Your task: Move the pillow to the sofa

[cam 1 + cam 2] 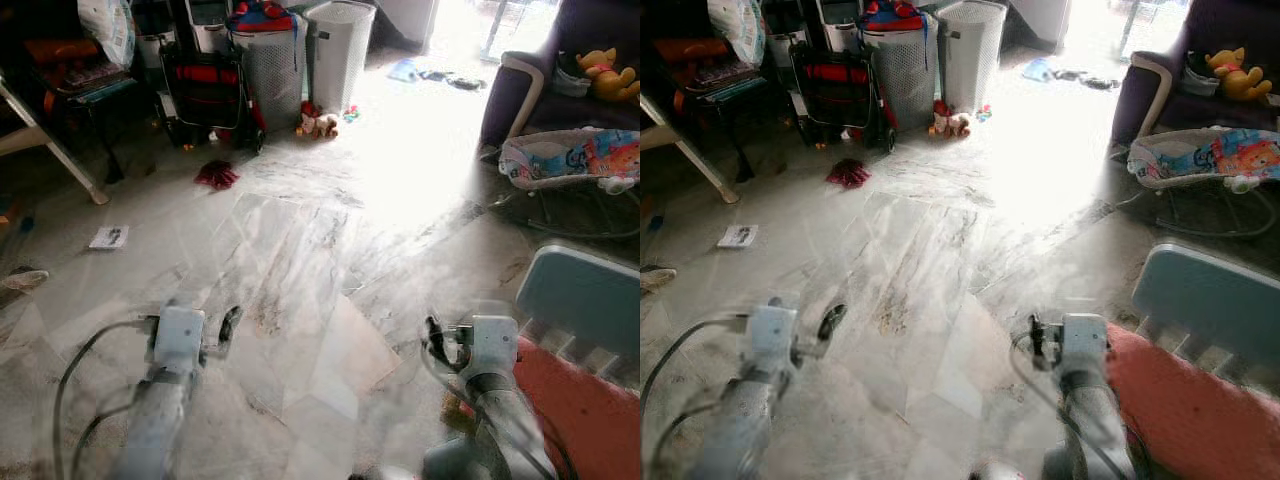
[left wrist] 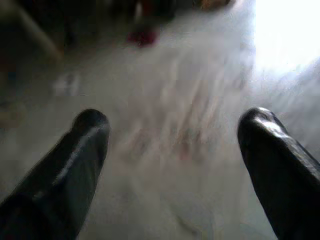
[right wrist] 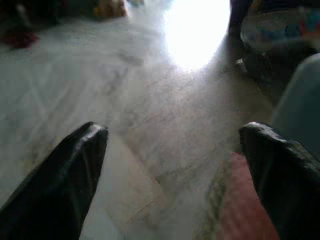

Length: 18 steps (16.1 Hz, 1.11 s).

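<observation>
Seen from the head, the marble floor (image 1: 300, 250) spreads out in front, with a bright patch of glare toward 1 o'clock. The left gripper (image 2: 174, 120) hangs low at 7 o'clock and the right gripper (image 3: 175, 131) at 5 o'clock. Each has its two black fingers spread wide apart with nothing between them, above bare floor. The dark sofa (image 1: 520, 90) stands at 2 o'clock, well apart from both grippers, with a yellow plush toy (image 1: 610, 75) on its seat. A patterned baby bouncer (image 1: 570, 158) sits on the floor just in front of it. At 4 o'clock, near the right gripper, is the hard blue-grey backrest of a chair with rounded corners, and just below it a red cushion lies on the chair's seat. I cannot tell whether the cushion is the pillow. At 12 o'clock stand a white slatted basket (image 1: 340, 45) and a grey mesh basket (image 1: 272, 65), side by side, with a small stuffed toy (image 1: 317, 125) on the floor at their foot. A red and black trolley (image 1: 205, 90) stands at 11 o'clock. A crumpled red cloth (image 1: 216, 175) lies in front of the trolley, and a slip of paper (image 1: 109, 237) lies at 9 o'clock.
</observation>
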{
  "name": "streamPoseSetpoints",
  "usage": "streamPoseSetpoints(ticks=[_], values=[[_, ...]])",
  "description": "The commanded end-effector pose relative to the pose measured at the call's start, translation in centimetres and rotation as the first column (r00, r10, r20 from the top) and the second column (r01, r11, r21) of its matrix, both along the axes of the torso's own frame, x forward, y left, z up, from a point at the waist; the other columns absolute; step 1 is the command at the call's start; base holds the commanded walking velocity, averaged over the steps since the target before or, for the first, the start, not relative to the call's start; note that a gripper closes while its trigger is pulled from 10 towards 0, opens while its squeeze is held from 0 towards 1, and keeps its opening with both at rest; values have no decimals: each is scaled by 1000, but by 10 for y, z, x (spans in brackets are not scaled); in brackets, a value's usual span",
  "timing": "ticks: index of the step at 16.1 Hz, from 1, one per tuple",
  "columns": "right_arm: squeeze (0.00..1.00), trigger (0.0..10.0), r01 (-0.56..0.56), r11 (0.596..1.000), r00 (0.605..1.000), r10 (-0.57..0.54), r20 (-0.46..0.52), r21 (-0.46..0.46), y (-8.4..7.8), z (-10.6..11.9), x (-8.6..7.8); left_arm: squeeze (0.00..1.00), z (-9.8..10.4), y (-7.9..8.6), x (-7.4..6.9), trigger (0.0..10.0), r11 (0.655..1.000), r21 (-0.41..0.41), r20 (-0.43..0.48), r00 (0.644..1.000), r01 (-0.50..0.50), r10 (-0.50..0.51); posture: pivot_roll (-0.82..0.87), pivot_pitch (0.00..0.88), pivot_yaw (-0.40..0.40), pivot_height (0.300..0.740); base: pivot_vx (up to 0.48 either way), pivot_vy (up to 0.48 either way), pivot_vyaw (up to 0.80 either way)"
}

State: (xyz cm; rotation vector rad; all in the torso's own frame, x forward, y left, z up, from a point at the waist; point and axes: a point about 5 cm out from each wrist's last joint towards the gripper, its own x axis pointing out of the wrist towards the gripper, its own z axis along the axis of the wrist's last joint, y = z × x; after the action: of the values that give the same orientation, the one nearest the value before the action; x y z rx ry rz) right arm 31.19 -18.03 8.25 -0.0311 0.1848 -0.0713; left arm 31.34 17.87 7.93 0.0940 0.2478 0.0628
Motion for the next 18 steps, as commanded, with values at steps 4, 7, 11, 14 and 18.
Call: streamPoseSetpoints(ticks=[4,7,11,14,18], values=[[0,10000,-76,990,995,68,77,114,5,10,-21,0,21,-7,-25,10000,1000,5,83,996,26,-27,15,0,-15,740,0,0,0],[0,10000,-73,991,996,66,63,109,-8,11,-24,0,19,-21,-29,10000,995,23,79,992,95,-97,3,0,-38,740,0,0,0],[0,10000,16,998,1000,-15,-18,56,-39,-4,-76,0,-17,-11,-79,10000,987,108,-107,988,122,-111,11,0,18,740,0,0,0],[0,10000,83,996,993,-79,-83,45,-42,-8,-87,0,-19,-19,-83,10000,968,7,-146,958,252,-248,22,0,40,740,0,0,0],[0,10000,88,991,992,-97,-85,-102,-38,-13,-78,0,0,-33,-43,10000,939,119,-76,946,324,-316,-28,0,29,740,0,0,0]])
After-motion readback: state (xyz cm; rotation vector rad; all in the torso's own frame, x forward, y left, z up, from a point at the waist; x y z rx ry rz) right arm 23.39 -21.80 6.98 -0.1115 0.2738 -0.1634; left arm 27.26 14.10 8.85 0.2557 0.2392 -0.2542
